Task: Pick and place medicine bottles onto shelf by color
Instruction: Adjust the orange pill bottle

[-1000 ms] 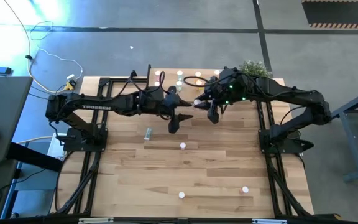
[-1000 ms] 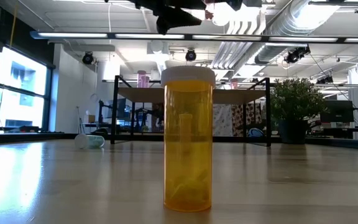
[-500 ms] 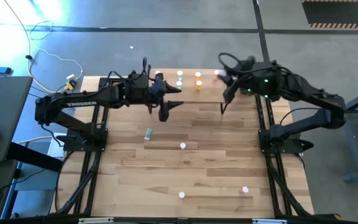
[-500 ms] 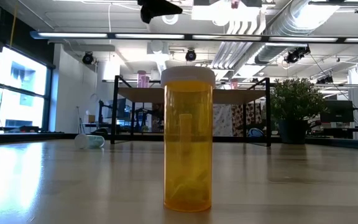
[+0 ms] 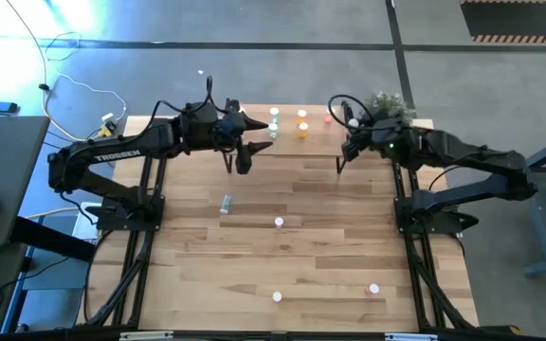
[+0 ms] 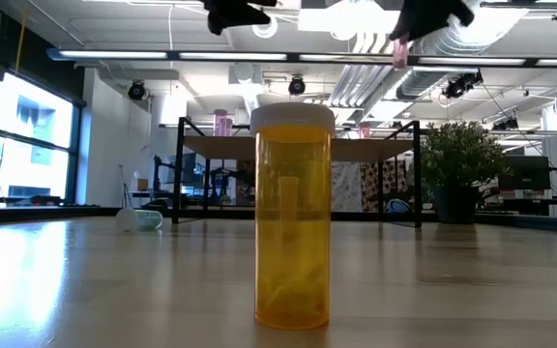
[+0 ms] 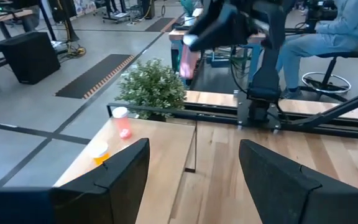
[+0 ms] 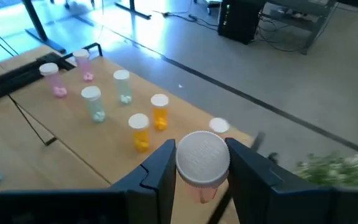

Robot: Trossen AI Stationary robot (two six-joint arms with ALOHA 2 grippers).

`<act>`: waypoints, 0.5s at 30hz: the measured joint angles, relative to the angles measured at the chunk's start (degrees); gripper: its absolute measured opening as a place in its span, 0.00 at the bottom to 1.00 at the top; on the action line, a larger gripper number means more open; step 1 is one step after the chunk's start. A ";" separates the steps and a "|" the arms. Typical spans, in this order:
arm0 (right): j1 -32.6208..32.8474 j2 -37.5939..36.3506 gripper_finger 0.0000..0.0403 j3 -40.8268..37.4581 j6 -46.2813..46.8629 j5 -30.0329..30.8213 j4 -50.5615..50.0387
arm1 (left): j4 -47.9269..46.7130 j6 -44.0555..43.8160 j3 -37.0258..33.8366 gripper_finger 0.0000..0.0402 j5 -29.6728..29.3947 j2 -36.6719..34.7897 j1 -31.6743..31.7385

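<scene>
Right pincer above shelf, clenched on pink bottle. Left pincer released, empty, near shelf's other end. Seven bottles upright on shelf; others scattered on table.

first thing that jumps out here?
The orange bottle standing upright dead centre in the low view, filling the frame. Next, the right gripper shut on a pink bottle, above the shelf at the table's far edge, where pink, green and orange bottles stand paired.

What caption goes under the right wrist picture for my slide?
Right gripper holds a white-capped pink bottle above the shelf, where seven sorted bottles stand.
</scene>
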 joint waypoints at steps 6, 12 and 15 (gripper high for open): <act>-3.37 -1.90 0.27 -12.37 -1.26 -5.68 16.11 | -0.63 -0.06 0.00 0.60 -0.01 0.00 0.34; -8.20 0.55 0.27 -20.34 -8.23 -12.99 30.84 | -0.68 0.00 0.00 0.60 0.01 0.02 0.32; -10.52 1.68 0.27 -21.81 -9.08 -14.26 32.28 | -1.20 1.08 0.00 0.60 0.01 0.04 0.32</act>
